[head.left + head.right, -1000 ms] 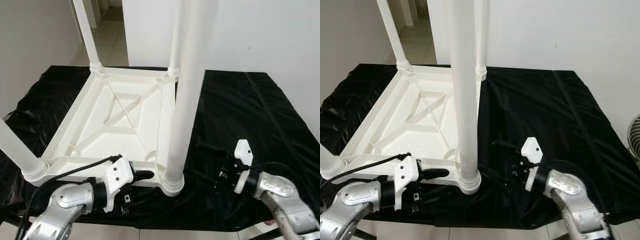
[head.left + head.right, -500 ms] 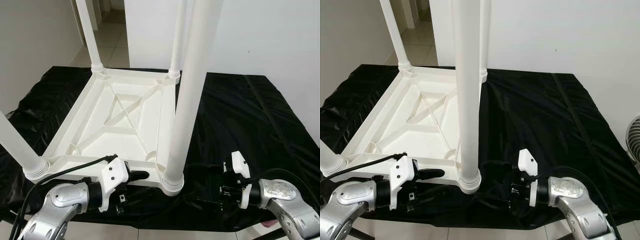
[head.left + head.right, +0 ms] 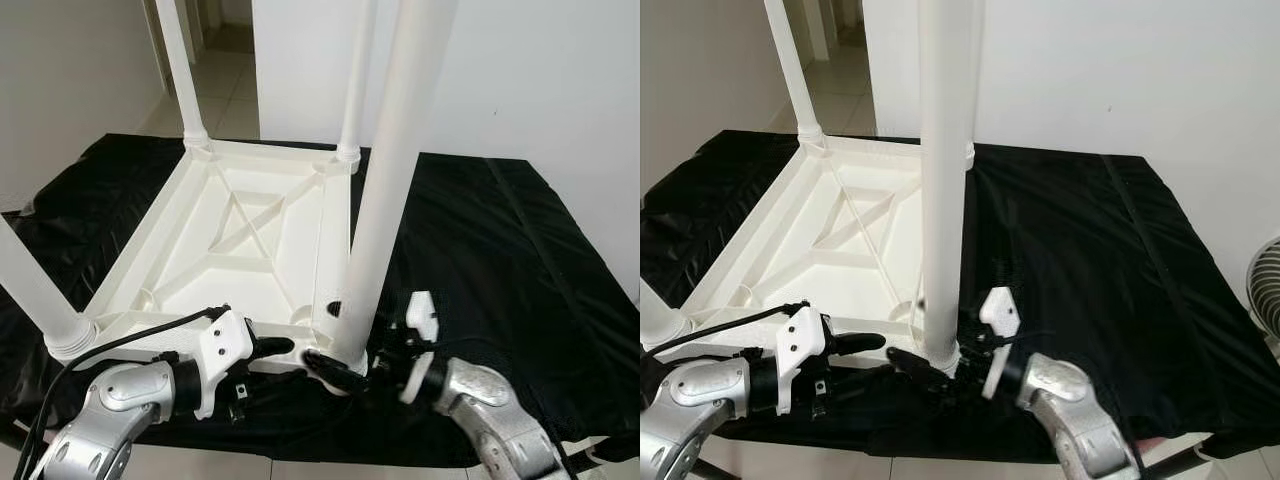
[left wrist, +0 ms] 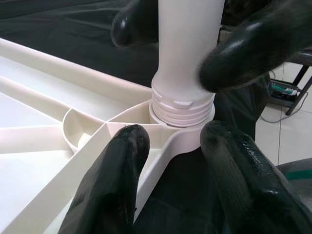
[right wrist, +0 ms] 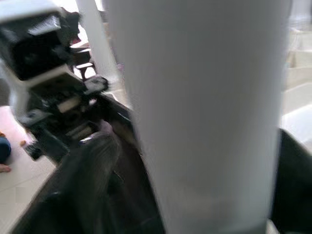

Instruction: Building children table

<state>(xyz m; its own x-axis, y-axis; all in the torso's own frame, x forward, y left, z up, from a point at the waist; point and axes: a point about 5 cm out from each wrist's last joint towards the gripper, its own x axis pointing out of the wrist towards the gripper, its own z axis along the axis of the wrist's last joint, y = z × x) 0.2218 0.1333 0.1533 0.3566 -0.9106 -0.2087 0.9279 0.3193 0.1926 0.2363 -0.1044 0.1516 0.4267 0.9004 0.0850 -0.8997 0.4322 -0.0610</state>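
The right gripper [image 3: 335, 366] has slid in; its fingers now stand open around the smooth round white leg [image 3: 385, 200] at 6 o'clock. The left gripper [image 3: 275, 349], fingers apart, stops short of the ribbed socket [image 4: 181, 109].

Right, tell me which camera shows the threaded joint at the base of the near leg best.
The left wrist view: the threaded collar sits sharp and close above the tabletop's corner socket. The eye views show it small, partly behind the right gripper. The right wrist view shows the blurred leg, not the collar.
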